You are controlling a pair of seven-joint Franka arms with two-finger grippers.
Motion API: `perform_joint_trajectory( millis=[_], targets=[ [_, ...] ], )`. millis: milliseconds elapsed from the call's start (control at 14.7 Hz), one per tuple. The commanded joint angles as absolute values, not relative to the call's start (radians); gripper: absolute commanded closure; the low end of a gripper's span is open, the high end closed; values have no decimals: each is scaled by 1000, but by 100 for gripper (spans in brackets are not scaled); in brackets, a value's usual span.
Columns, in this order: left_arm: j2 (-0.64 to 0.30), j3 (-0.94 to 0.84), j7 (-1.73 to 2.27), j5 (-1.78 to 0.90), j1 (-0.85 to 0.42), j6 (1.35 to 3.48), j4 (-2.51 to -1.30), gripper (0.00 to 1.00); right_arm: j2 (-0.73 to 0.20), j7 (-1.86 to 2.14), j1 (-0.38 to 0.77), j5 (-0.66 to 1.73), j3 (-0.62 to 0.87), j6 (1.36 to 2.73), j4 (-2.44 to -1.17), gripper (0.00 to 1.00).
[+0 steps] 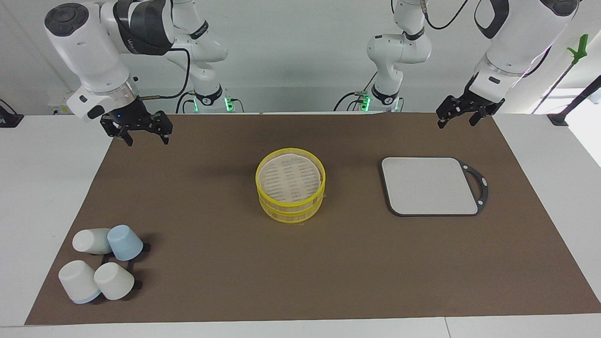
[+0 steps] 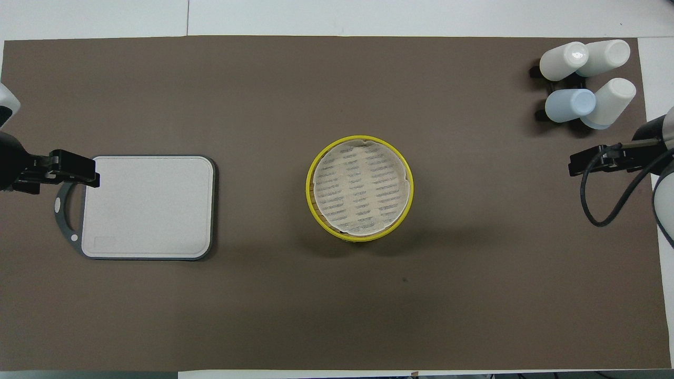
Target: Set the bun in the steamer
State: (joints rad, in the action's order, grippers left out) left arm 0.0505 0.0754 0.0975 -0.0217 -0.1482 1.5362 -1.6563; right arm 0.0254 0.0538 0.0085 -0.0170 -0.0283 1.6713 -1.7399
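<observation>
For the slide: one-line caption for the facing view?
Yellow-rimmed steamer mid-table, lid on; grey board and cups at either end; both arms wait raised, no bun visible.

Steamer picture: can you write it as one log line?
steamer: mid-mat, lid on | bun: unseen | left gripper: open, empty | right gripper: open, empty
</observation>
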Motion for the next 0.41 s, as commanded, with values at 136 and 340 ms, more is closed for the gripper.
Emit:
perform_joint_trajectory(
  millis=[136,340],
  targets=[
    [74,74,81,-35,-138,1548,-1684,0,18,69,-6,2,-17,1644,-1721,0],
    [74,74,86,-35,-138,1548,-1684,0,21,71,-6,2,-17,1644,-1721,0]
  ],
)
